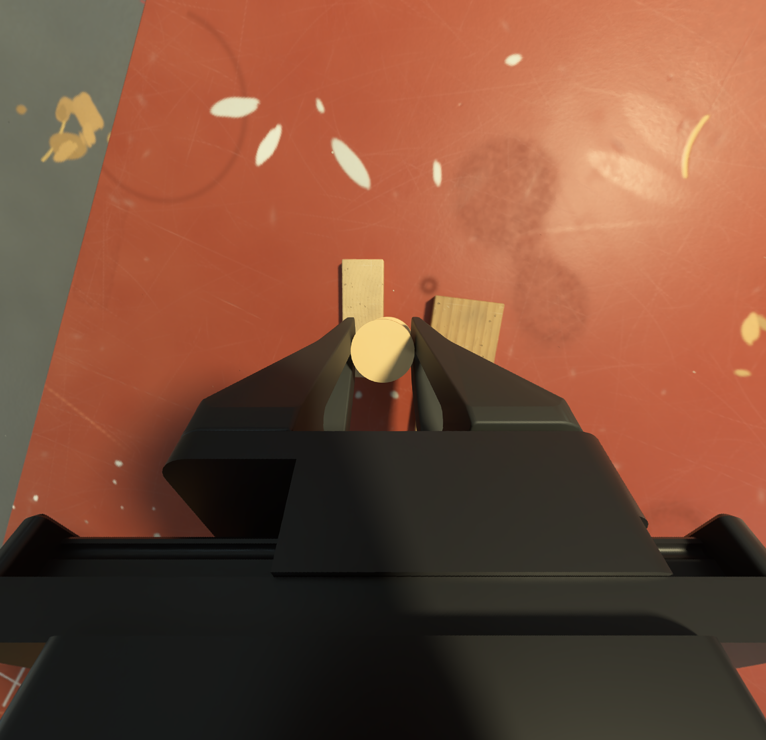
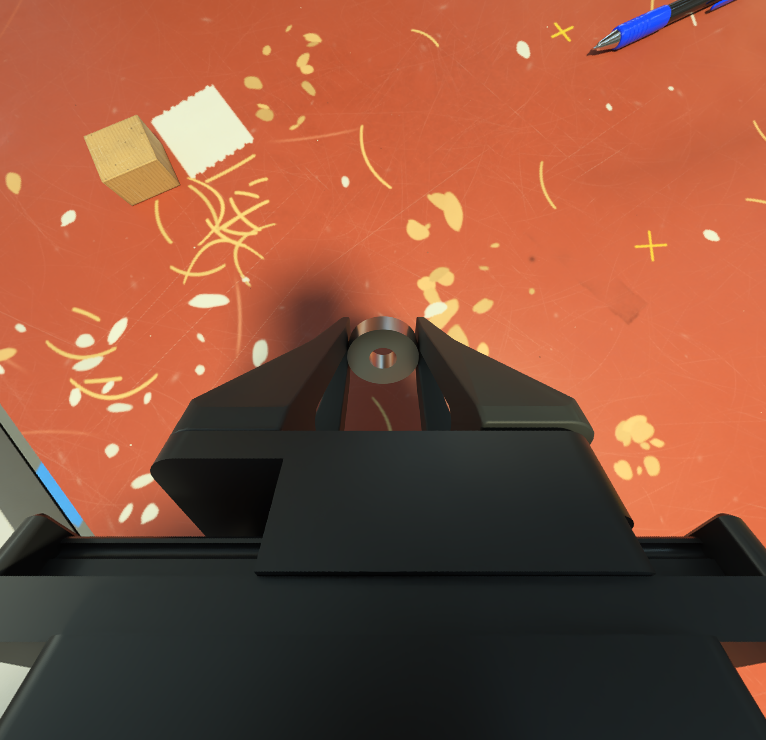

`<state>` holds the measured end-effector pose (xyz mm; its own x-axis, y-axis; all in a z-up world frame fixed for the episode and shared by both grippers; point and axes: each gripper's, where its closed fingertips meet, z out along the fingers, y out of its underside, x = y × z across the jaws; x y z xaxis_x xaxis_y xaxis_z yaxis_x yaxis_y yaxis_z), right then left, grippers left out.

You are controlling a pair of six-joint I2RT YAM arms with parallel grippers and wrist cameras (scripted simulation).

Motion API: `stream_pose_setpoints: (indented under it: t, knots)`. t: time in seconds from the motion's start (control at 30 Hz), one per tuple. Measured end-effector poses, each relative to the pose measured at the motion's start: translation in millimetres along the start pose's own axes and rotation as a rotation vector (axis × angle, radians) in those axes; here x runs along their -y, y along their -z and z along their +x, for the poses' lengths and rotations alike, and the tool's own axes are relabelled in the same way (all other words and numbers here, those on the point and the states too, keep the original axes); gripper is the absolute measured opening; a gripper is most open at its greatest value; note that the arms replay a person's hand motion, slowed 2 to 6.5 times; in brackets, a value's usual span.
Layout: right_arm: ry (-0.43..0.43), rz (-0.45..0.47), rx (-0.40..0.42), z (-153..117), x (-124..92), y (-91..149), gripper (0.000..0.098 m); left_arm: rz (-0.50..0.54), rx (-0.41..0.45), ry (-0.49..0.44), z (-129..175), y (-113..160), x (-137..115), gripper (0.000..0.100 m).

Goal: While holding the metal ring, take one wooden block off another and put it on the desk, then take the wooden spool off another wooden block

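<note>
In the left wrist view my left gripper (image 1: 382, 349) is shut on the wooden spool (image 1: 382, 350), a pale round piece seen end-on between the black fingers, held above the red desk (image 1: 456, 98). Beyond it a narrow pale wooden block (image 1: 362, 291) and a wider tan wooden block (image 1: 468, 326) lie side by side on the desk, partly hidden by the fingers. In the right wrist view my right gripper (image 2: 382, 353) is shut on the metal ring (image 2: 382, 355), held above the desk. A wooden cube (image 2: 128, 161) stands at the upper left.
A white square patch (image 2: 203, 130) lies beside the cube. A blue pen (image 2: 671, 14) lies at the upper right. In the left wrist view the desk's left edge meets a grey area (image 1: 41, 223). A grey object with a blue stripe (image 2: 54, 488) shows at the lower left of the right wrist view. Paint flecks and squiggles mark the desk.
</note>
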<state>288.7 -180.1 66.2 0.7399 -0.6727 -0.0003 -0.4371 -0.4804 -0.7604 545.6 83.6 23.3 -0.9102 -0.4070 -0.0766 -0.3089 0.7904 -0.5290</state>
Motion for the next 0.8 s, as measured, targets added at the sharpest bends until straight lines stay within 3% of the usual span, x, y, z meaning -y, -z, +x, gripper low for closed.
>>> stream_pose_setpoints:
  t: [0.2, 0.4, 0.8]
  knots:
    - [-0.003, 0.01, 0.002, 0.5, 0.1, 2.2, 0.026, 0.031, 0.005, 0.019, 8.0, 24.9, 0.4, 0.022]
    - [0.002, 0.014, 0.004, 0.5, -0.1, 4.2, 0.026, 0.107, 0.03, 0.002, 26.6, 72.3, 9.2, 0.022]
    - [0.016, 0.016, 0.008, 0.0, -2.9, 7.0, 0.026, 0.208, -0.013, -0.111, 117.4, 171.0, 7.5, 0.022]
